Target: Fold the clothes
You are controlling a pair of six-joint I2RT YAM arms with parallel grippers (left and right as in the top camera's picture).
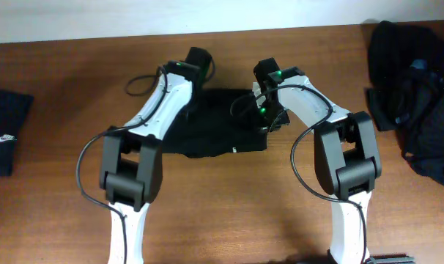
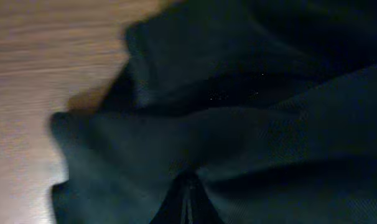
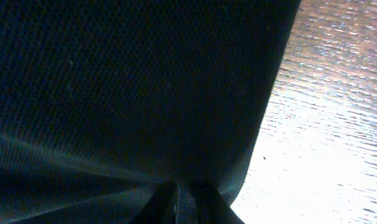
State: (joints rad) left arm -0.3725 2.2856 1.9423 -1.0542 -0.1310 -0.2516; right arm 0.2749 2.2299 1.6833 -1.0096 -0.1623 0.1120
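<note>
Black and rumpled, the garment lies at the middle of a brown wooden table, between the two arms that reach over it. The left gripper is pinched tight on a bunched fold near the garment's left edge. The right gripper has cloth gathered between narrowly set fingers near its right edge, bare wood just beside. A folded black piece with a small white logo sits far left, and a heap of black clothes far right.
</note>
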